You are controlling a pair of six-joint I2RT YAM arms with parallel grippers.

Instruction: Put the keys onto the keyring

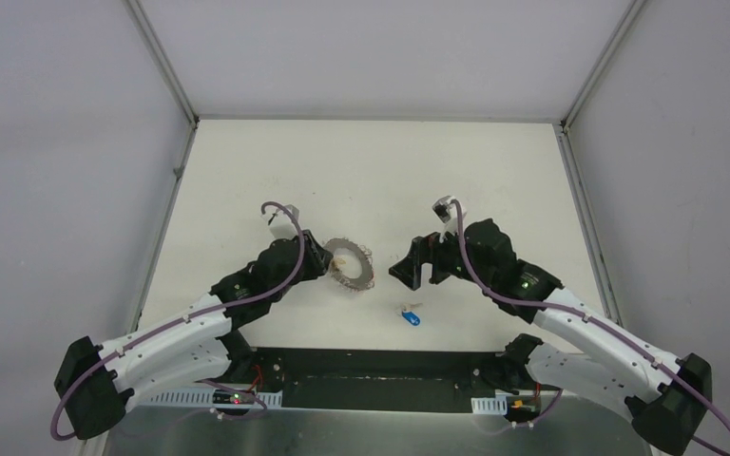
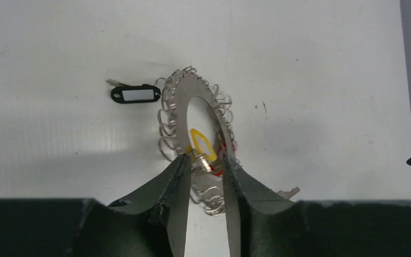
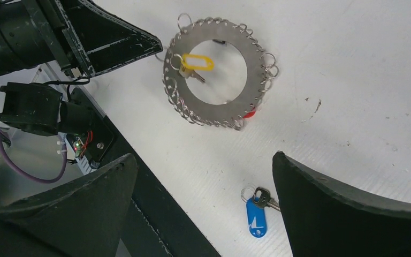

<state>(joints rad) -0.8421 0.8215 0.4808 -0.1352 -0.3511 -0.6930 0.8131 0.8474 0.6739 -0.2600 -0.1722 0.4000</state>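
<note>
The keyring (image 1: 352, 267) is a flat metal disc rimmed with many small wire loops; it also shows in the left wrist view (image 2: 177, 101) and the right wrist view (image 3: 258, 61). My left gripper (image 2: 204, 159) is closed on its near edge and holds it tilted. The yellow-tagged key (image 2: 200, 143) hangs on the ring by those jaws (image 3: 195, 63). The blue-tagged key (image 3: 256, 217) lies loose on the table (image 1: 410, 317) near the front edge. My right gripper (image 3: 204, 158) is open and empty, hovering above it (image 1: 409, 267).
A black tag with a white label (image 2: 135, 94) hangs from the ring's far side. A red tag (image 3: 249, 114) peeks from under the ring. A silver key tip (image 2: 290, 191) shows by my left gripper. The black base plate (image 1: 380, 375) runs along the near edge.
</note>
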